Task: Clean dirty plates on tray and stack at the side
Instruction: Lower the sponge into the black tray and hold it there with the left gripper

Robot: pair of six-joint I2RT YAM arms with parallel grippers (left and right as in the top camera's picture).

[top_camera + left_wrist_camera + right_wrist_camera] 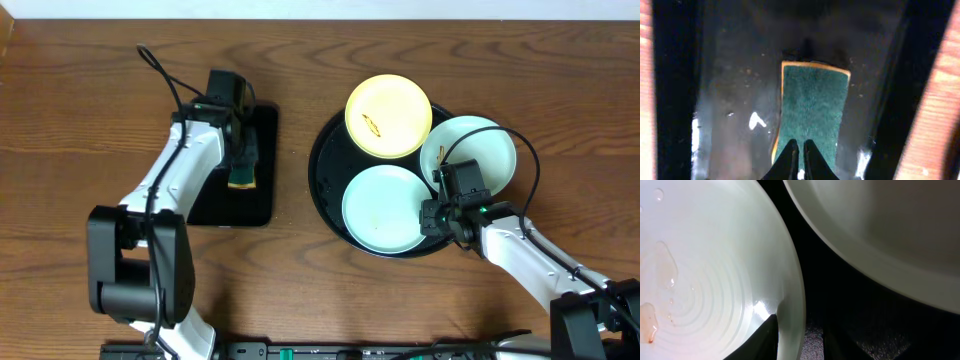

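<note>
The round black tray [322, 170] carries three plates: a pale yellow one [388, 115] with a small brown smear at the back, a mint plate [475, 150] on the right, and a mint plate [380, 208] at the front. My right gripper [432, 213] is at the front plate's right edge. In the right wrist view that plate's rim [790, 305] runs between my fingers, and the right gripper [800, 330] is part open. A reddish wet smear [647, 322] lies inside the plate. My left gripper [800, 145] is shut, its tips over the green sponge [812, 105].
The sponge [243, 172] lies on a small rectangular black tray [262, 130] at the left, whose surface looks wet. Bare wooden table [300, 70] surrounds both trays. The second mint plate [880, 230] sits close on the right of my right gripper.
</note>
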